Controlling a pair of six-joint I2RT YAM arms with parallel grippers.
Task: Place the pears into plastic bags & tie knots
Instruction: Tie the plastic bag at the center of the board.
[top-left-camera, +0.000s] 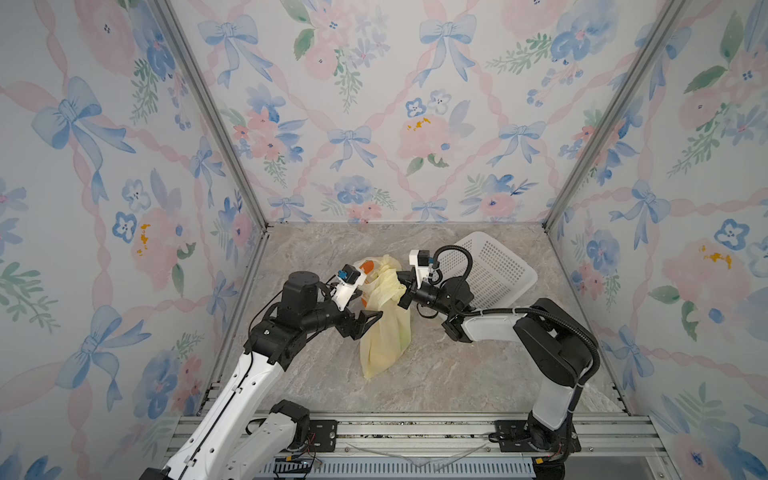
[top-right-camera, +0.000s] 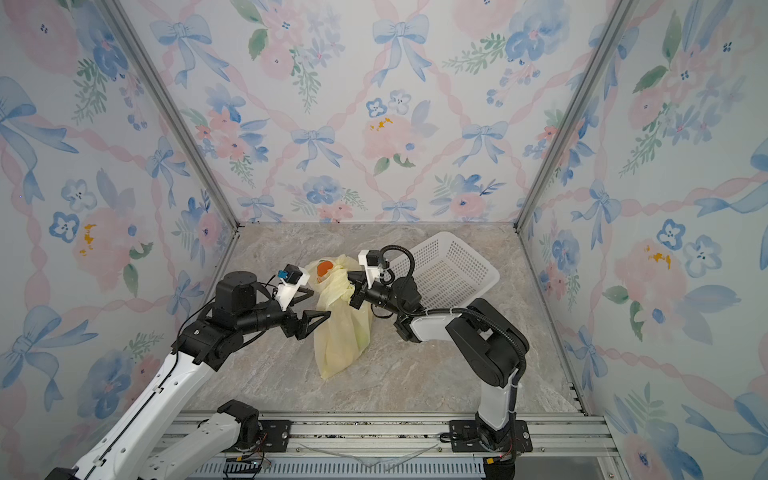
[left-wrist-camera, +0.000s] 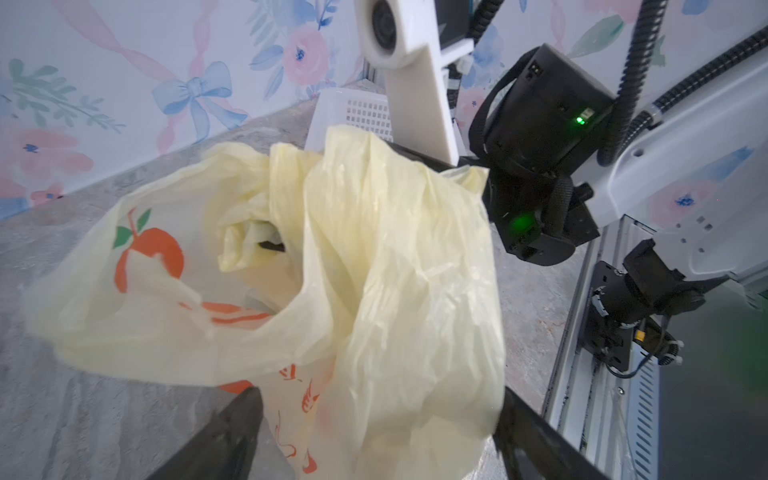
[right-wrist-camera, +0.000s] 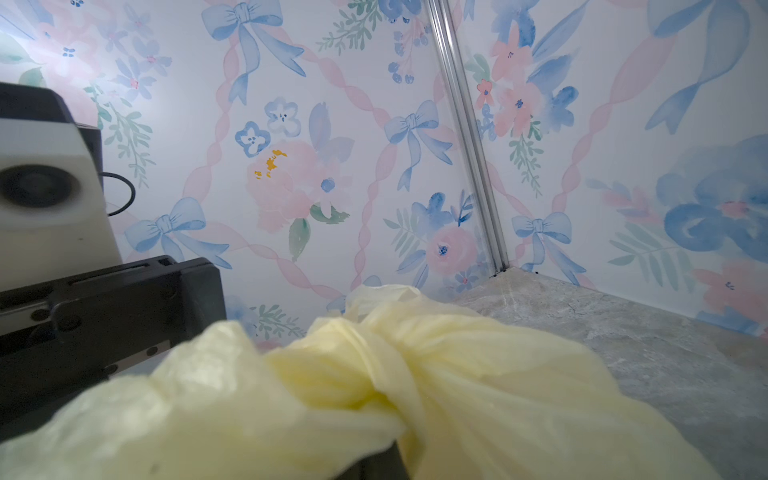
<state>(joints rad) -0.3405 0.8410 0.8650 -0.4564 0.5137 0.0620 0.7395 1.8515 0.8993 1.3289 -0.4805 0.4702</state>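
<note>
Loosely crumpled, translucent pale-yellow bag (top-left-camera: 384, 332)

Three floral-papered walls (top-left-camera: 374, 104) — blue bows, pink ribbons — enclose a grey marbled floor (top-left-camera: 457, 374), aluminium posts (top-left-camera: 216, 124) at the corners.

Bright even light; bag (right-wrist-camera: 415, 374) blurred in wrist views.

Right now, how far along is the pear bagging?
Done: no pears visible outside the bag; bag top wrapped around the right gripper. In hand: right gripper shut on the bag top, left gripper open around it. Left: release; knot tightness unclear.
</note>
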